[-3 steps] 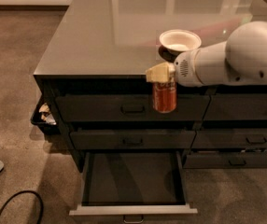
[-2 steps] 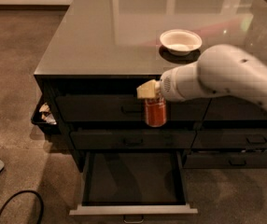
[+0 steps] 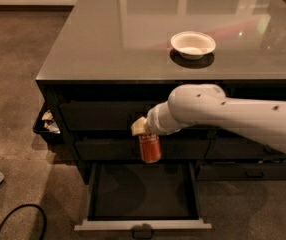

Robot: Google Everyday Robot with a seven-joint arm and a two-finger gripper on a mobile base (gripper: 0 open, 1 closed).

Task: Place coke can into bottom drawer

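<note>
The coke can (image 3: 150, 147) is red and hangs upright from my gripper (image 3: 142, 130), which is shut on its top. The can is in front of the middle drawer front, just above the back of the open bottom drawer (image 3: 143, 191). That drawer is pulled out, with a dark interior, a light grey front edge and a small handle (image 3: 142, 230). My white arm (image 3: 223, 118) reaches in from the right.
A white bowl (image 3: 193, 44) sits on the grey counter top (image 3: 113, 39). Two shut drawers (image 3: 98, 115) are above the open one. A dark bin with scraps (image 3: 47, 125) stands left of the cabinet. A black cable (image 3: 18, 219) lies on the floor.
My arm has lowered the can and moved it slightly left, from the top drawer's height down to just above the open bottom drawer.
</note>
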